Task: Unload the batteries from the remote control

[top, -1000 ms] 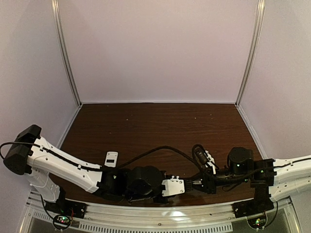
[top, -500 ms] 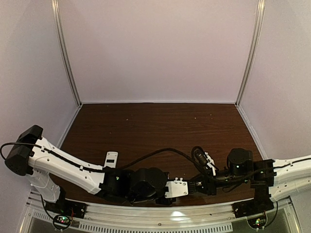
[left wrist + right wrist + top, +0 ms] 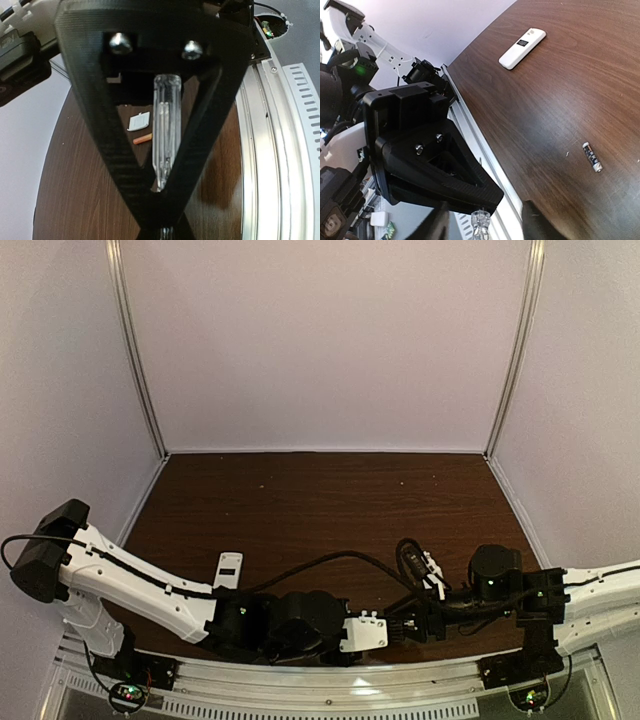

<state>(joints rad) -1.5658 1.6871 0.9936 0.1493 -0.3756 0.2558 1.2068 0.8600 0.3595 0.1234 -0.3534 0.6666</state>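
**Overhead view.** You find the remote control (image 3: 230, 568) lying on the counter (image 3: 330, 500) in the lower left of the frame, just behind the left arm (image 3: 130, 585). The right arm (image 3: 600, 590) enters from the right, and the two arms meet at lower centre, along the counter's near edge.

**Left wrist view.** The screwdriver (image 3: 165, 140) runs down the middle, between the left fingers (image 3: 112, 150). To its left you see the square piece (image 3: 139, 121) on the counter, with a battery (image 3: 142, 139) just below it. The rail (image 3: 272, 150) runs down the right side.

**Right wrist view.** The remote control (image 3: 522, 48) sits at upper right. A battery (image 3: 592, 157) lies well apart from it, at lower right.
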